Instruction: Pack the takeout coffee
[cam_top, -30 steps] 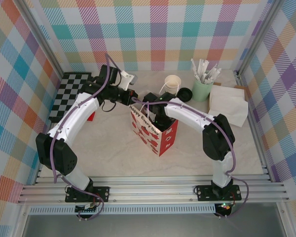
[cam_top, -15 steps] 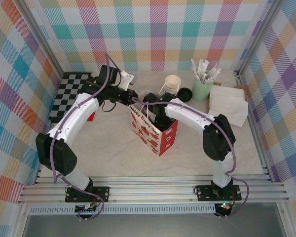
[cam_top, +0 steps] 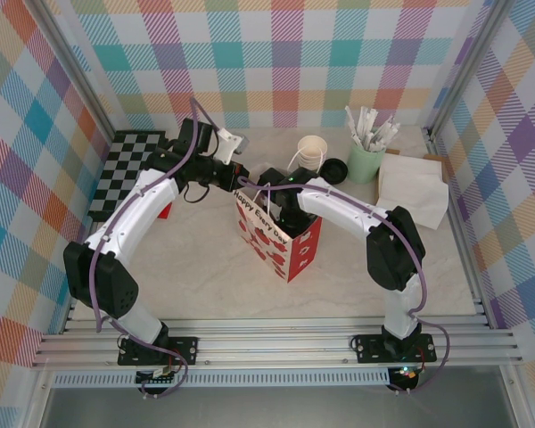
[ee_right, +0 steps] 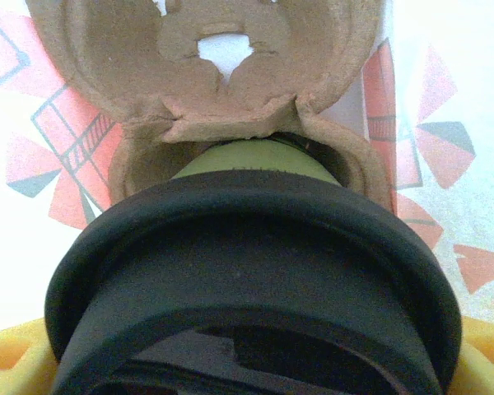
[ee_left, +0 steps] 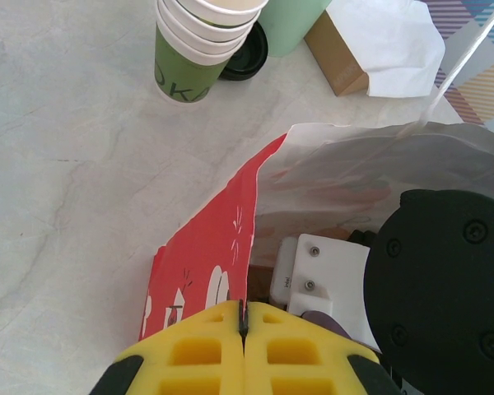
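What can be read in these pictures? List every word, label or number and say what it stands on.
"Happy Every Day": on the red-and-white gift bag, along the top edge of its side, top view.
"OKA": dark letters, cut off at the edge, on the bottom green cup of the cup stack, left wrist view.
No text shows on the takeout coffee, neither on its black lid nor on its green side.

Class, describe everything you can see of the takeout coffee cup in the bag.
The takeout coffee is a green paper cup under a round black plastic lid. Its base sits in a brown pulp carrier inside the red-and-white paper bag. The right gripper clasps the lid between yellow fingers.
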`<state>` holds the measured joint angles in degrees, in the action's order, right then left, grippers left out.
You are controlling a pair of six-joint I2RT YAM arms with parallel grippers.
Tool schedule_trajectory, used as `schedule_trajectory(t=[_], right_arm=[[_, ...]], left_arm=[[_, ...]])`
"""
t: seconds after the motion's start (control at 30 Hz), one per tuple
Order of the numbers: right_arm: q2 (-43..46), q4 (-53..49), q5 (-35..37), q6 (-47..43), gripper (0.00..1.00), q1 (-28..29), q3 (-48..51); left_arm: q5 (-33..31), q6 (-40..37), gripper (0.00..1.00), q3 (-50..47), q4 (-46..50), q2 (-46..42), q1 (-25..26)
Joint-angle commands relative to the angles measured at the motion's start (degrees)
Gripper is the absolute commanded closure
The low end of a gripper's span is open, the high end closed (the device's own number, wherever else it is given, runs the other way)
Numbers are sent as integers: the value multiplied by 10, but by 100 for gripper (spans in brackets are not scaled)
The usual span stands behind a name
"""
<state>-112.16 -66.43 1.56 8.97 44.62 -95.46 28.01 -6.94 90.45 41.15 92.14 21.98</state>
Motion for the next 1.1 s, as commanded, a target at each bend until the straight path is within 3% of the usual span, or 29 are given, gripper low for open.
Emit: schedule_trajectory(t=[0.0, 0.77, 1.07], right_arm=[[-58, 28, 43, 10, 38, 2, 38], [-44, 26, 47, 10, 36, 5, 37], [-37, 2, 29, 6, 32, 5, -9]], left_arm=[[6, -12, 100, -11, 11, -13, 3], [7, -13, 100, -13, 12, -14, 4], [14, -18, 100, -8, 19, -15, 5]])
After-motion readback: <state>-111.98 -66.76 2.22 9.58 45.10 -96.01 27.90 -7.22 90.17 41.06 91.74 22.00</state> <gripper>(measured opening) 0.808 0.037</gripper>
